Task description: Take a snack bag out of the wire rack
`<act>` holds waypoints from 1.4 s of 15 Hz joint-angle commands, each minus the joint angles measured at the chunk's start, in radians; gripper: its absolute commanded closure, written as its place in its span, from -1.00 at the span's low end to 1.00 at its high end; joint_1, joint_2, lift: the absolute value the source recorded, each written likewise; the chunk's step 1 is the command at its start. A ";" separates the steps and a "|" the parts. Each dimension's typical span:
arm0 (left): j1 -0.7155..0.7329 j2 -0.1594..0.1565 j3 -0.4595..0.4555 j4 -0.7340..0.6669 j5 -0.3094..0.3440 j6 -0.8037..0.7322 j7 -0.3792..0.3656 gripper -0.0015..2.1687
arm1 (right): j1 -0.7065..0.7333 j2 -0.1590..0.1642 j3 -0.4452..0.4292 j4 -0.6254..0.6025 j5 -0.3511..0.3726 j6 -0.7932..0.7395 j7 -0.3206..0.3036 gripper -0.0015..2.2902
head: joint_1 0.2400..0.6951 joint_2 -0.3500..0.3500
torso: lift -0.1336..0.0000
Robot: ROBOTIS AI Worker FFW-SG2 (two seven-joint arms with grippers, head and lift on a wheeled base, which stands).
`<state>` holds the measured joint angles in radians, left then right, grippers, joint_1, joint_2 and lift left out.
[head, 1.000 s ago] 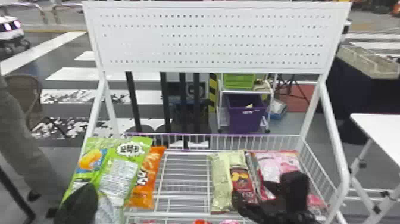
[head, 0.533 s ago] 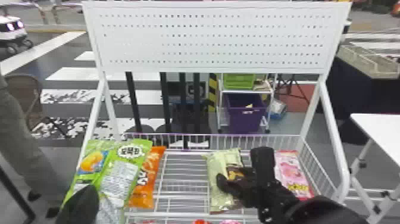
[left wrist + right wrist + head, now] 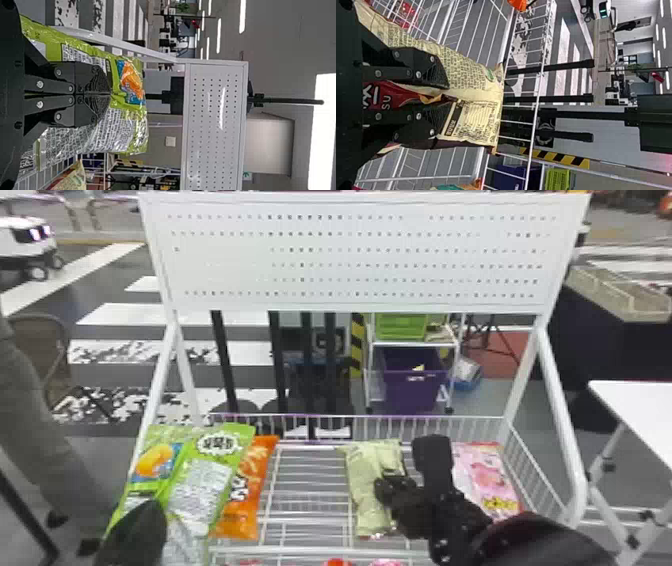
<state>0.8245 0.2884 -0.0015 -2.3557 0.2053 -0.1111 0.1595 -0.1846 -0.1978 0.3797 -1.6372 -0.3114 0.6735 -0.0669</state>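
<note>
"Has it got hold of one?"

"Not surely. The black right gripper [image 3: 450, 95] has its fingers parted, with folds of red wrapper [image 3: 384, 95] between them. I can't tell whether they press on it."

"And the bag it's after?"

"That cream, printed foil snack bag [image 3: 366, 497], I'd guess, lying on the right side of the white wire rack [image 3: 300, 549]. Whether the red belongs to it, I can't make out."

"What worries you?"

"Closing on two packets. If the red is another packet, one squeeze might drag it along. Or a shallow bite on slick foil, and it slips at the lift."

"And the pink snack bag [image 3: 485, 480]?"

"Just to the right, beside the arm. A sideways swing could shove it. Pull toward the far side and the cream one may snag on the wire fence."

"The other arm?"

"The black left gripper [image 3: 111, 94] is clenched on nothing, in front of the shiny green bag [image 3: 123, 122] at the left."
</note>
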 commanded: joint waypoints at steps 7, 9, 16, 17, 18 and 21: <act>0.010 0.000 0.000 -0.011 -0.004 0.000 0.000 0.74 | 0.137 -0.035 -0.058 -0.268 -0.006 -0.005 -0.005 0.96 | 0.14 0.00 | 1.00; 0.010 0.000 0.000 -0.011 -0.004 0.000 0.000 0.74 | 0.238 -0.069 -0.120 -0.397 -0.003 -0.021 -0.005 0.96 | 0.14 0.00 | 1.00; -0.001 0.003 -0.006 -0.010 -0.004 0.000 0.003 0.74 | 0.723 -0.072 -0.346 -0.714 0.115 -0.294 -0.008 0.96 | 0.14 0.00 | 1.00; -0.002 0.003 -0.006 -0.010 -0.004 0.000 0.003 0.74 | 0.778 -0.061 -0.363 -0.725 0.115 -0.361 -0.007 0.96 | 0.14 0.00 | 1.00; -0.002 0.003 -0.005 -0.008 -0.003 0.000 0.003 0.74 | 0.830 -0.045 -0.380 -0.734 0.117 -0.429 -0.001 0.96 | 0.14 0.00 | 1.00; -0.004 0.006 -0.006 -0.008 -0.001 0.000 0.003 0.74 | 0.938 -0.003 -0.410 -0.760 0.146 -0.567 0.006 0.96 | 0.14 0.00 | 1.00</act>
<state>0.8214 0.2934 -0.0070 -2.3639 0.2030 -0.1111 0.1626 0.7039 -0.2179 -0.0156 -2.3856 -0.1747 0.1756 -0.0610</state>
